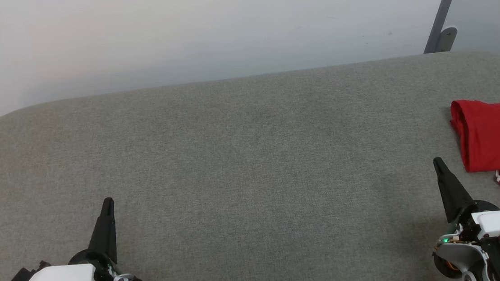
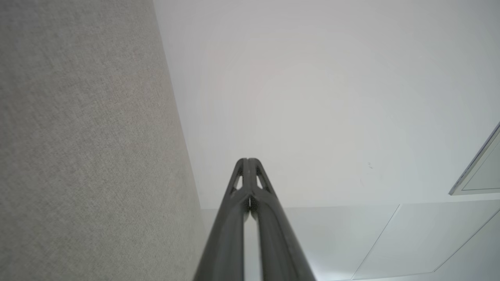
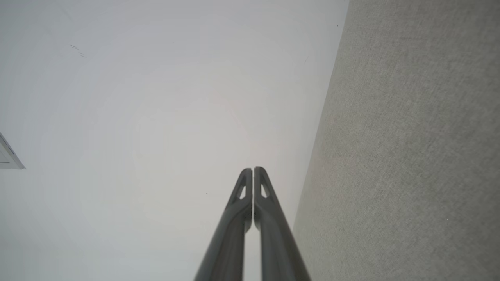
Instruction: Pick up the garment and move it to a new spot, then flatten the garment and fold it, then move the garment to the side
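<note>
Both grippers, left (image 1: 108,202) and right (image 1: 437,161), rest pinched together, empty; folded red garment (image 1: 498,137) lies at three o'clock on the grey table (image 1: 242,159).

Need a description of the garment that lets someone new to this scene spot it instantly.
Start at the big grey fabric-covered table. At its right edge, just past the right gripper, the garment lies folded, cut off by the frame. It is bright red with a strip of white-and-red trim, against plain grey cloth.
</note>
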You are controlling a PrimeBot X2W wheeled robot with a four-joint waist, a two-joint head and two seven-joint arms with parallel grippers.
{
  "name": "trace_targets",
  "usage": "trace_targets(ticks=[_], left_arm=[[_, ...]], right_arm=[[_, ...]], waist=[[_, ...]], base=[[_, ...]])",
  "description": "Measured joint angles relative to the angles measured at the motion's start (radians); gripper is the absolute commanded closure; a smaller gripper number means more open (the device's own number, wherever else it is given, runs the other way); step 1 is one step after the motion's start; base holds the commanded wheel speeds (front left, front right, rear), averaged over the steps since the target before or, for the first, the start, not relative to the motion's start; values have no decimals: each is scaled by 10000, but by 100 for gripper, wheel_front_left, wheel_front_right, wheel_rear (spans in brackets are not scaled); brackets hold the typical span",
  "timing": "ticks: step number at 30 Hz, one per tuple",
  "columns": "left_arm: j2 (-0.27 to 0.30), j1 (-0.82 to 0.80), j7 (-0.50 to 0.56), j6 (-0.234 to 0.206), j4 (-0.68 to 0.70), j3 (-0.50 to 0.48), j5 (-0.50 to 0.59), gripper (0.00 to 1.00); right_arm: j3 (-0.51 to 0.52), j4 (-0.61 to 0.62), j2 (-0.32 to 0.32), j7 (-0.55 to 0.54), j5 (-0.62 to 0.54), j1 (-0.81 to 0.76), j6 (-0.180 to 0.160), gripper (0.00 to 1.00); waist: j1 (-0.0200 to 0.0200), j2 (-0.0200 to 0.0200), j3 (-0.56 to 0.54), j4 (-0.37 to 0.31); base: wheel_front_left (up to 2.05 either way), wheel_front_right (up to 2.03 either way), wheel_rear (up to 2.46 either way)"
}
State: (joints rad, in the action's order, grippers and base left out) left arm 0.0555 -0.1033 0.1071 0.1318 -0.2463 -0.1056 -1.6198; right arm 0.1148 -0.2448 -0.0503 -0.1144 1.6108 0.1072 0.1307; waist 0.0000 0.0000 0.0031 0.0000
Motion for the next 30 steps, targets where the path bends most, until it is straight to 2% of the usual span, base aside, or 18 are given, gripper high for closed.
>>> trace_targets(ticks=[30], left_arm=[[-25, 0, 31, 0, -2, -35, 13, 100]], right_arm=[[-2, 0, 0, 0, 0, 0, 0, 100]], waist=[[0, 0, 0, 0]], base=[[0, 0, 0]])
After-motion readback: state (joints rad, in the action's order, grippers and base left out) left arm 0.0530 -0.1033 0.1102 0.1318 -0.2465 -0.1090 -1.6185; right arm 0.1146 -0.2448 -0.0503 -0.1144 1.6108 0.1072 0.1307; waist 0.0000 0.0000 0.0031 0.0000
